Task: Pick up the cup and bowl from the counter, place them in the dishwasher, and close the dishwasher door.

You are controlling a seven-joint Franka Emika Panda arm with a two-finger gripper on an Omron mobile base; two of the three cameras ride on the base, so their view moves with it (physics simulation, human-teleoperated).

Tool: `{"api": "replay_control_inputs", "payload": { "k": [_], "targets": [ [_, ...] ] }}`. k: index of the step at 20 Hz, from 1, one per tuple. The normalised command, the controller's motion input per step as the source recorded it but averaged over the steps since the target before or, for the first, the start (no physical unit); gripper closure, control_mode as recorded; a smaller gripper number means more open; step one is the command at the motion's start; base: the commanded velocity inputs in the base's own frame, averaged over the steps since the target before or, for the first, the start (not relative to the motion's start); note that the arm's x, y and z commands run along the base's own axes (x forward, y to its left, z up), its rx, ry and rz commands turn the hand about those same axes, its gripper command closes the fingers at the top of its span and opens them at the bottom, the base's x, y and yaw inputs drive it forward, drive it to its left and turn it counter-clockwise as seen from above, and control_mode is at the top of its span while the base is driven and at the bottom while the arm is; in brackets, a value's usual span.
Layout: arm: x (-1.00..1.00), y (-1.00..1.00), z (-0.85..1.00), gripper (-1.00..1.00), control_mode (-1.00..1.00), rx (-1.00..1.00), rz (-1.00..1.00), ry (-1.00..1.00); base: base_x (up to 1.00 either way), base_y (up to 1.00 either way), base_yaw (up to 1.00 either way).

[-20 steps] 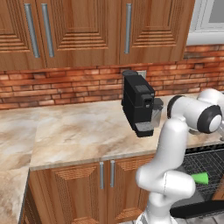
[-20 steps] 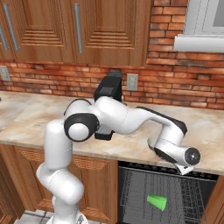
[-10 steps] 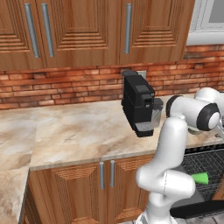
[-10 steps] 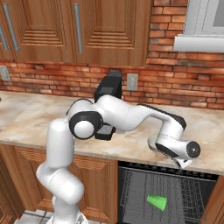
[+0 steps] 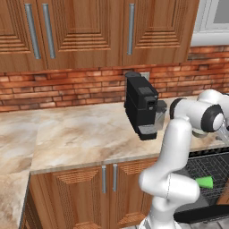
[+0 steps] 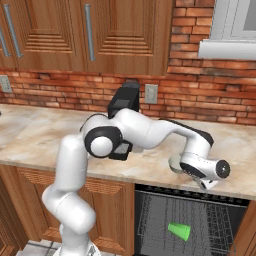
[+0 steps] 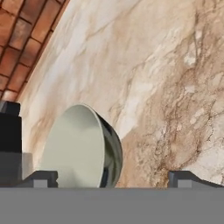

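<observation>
The pale grey-beige bowl (image 6: 174, 163) sits on the marbled counter (image 6: 45, 135) near its front edge, partly hidden behind my hand. In the hand view the bowl (image 7: 81, 148) lies close in front of my gripper (image 7: 111, 179), nearer the left fingertip (image 7: 41, 177). The fingers stand wide apart and open, touching nothing. My gripper (image 6: 206, 183) hangs at the counter edge above the dishwasher (image 6: 150, 210). The green cup (image 6: 179, 231) lies on its side in the wire rack; its other sighting is cup (image 5: 205, 182). The dishwasher door (image 5: 201, 214) is folded down, open.
A black coffee machine (image 5: 142, 106) stands on the counter by the brick wall, left of the bowl. Wooden cabinets (image 5: 103, 192) sit under the counter, with more above. My arm's elbow (image 6: 102, 142) arches over the counter in front of the machine.
My hand has risen slightly from above the dishwasher rack to the counter edge by the bowl. The cup in the rack has stayed put.
</observation>
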Motion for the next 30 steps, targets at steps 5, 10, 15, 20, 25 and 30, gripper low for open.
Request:
{"api": "replay_control_inputs", "payload": {
  "k": [5, 10, 15, 20, 25, 30],
  "targets": [
    [0.28, 0.13, -0.14, -1.0, -1.0, 0.02, 0.05, 0.0, 0.0, 0.0, 0.0],
    [0.31, 0.11, -0.2, -1.0, -1.0, 0.03, 0.03, 0.0, 0.0, 0.0, 0.0],
    [0.25, 0.09, -0.28, 1.0, -1.0, 0.04, 0.03, 0.0, 0.0, 0.0, 0.0],
    [0.19, 0.0, -0.21, 1.0, -1.0, 0.06, 0.01, 0.0, 0.0, 0.0, 0.0],
    [-0.04, 0.0, -0.03, 1.0, -1.0, 0.06, 0.01, 0.0, 0.0, 0.0, 0.0],
    [-0.58, 0.0, 0.02, 1.0, -1.0, 0.0, 0.02, -0.04, 0.0, 0.0, 0.0]
  ]
}}
